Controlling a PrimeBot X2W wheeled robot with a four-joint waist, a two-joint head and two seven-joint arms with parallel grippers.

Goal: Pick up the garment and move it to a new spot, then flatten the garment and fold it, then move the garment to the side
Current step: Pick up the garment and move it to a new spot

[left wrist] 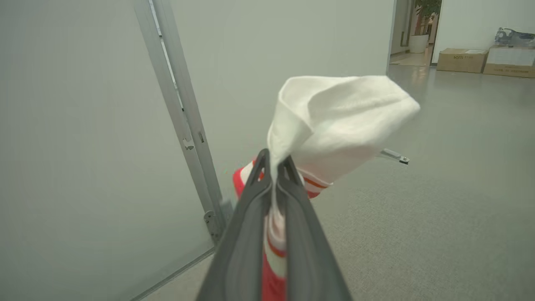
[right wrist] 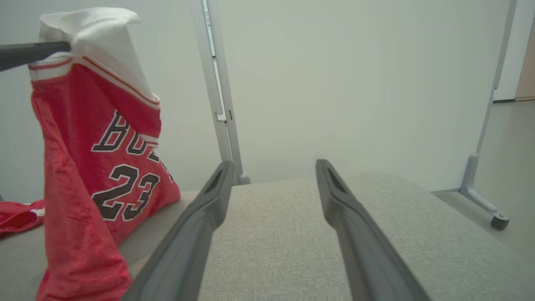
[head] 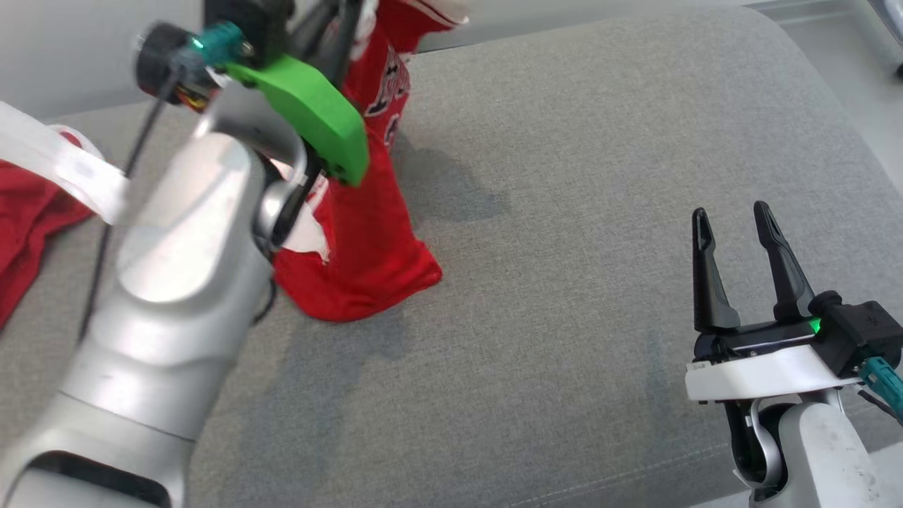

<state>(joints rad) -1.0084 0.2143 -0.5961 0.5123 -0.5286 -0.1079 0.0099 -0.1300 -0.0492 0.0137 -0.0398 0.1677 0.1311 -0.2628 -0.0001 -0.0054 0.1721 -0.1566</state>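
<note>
My left gripper [left wrist: 273, 163] pinches the red jersey [head: 367, 261] tight; my right gripper [head: 734, 226] is wide open. I should swing it quickly to bare cushion [head: 600, 141].

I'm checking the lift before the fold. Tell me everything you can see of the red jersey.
The jersey is thin red cloth with white, red-striped trim and black, white-edged lettering above the number 23. It hangs crumpled and upright, pinched at its white top edge by the shut left gripper, its lower end resting bunched on the grey cushion.
</note>
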